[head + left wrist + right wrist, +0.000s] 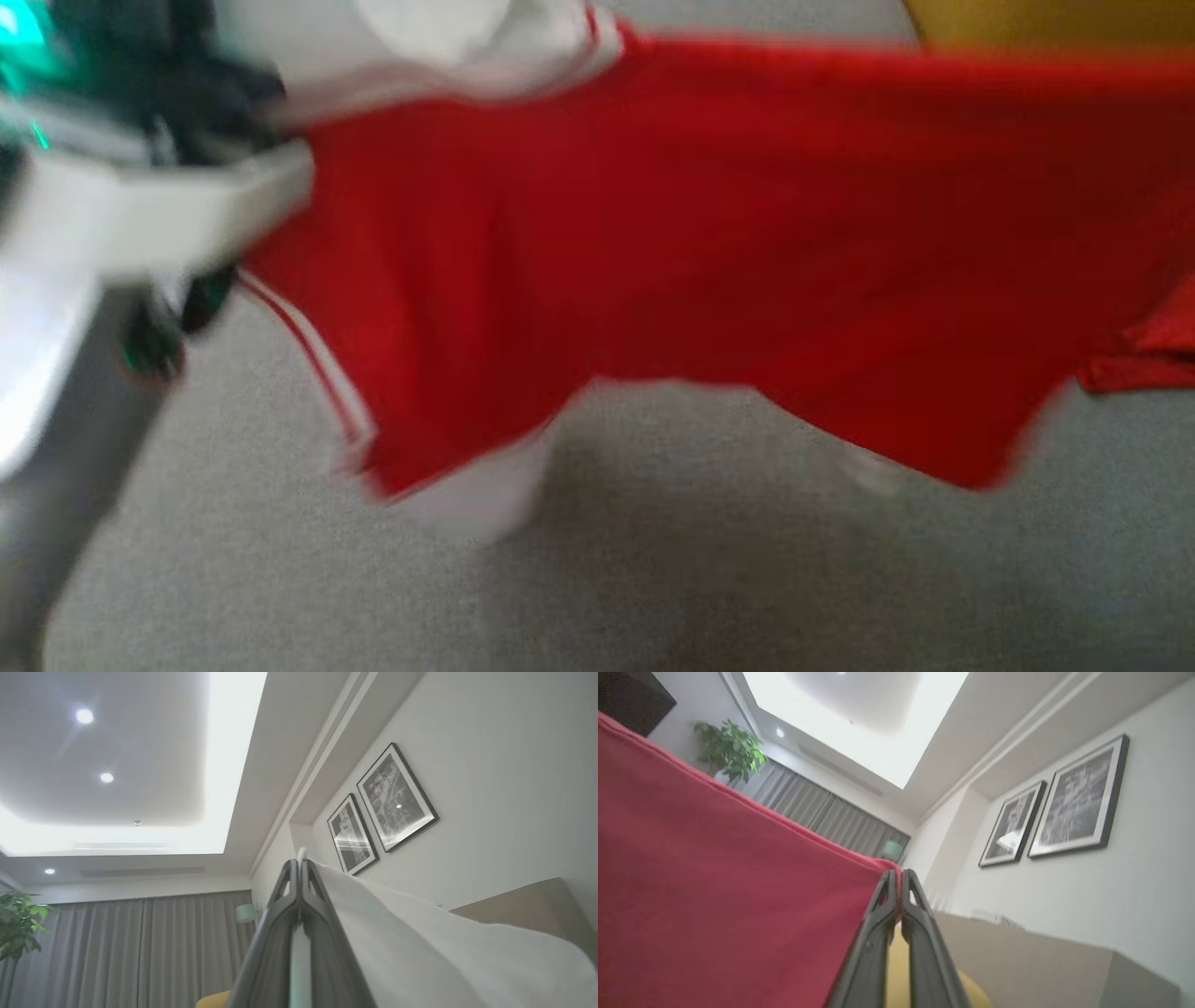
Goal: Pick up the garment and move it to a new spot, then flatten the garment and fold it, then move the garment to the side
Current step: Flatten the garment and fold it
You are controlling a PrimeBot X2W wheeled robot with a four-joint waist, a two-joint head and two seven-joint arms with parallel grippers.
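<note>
Garment: the garment [709,233] is red with white parts. It stretches wide across the middle of the head view, which is blurry.
Under it: a gray surface [653,560] fills the bottom of the frame.
Left gripper: the left gripper [299,863] is clenched on a white edge of the garment.
Right gripper: the right gripper [899,872] is clenched on a red edge.
Upper right: a yellow thing [1046,23].
</note>
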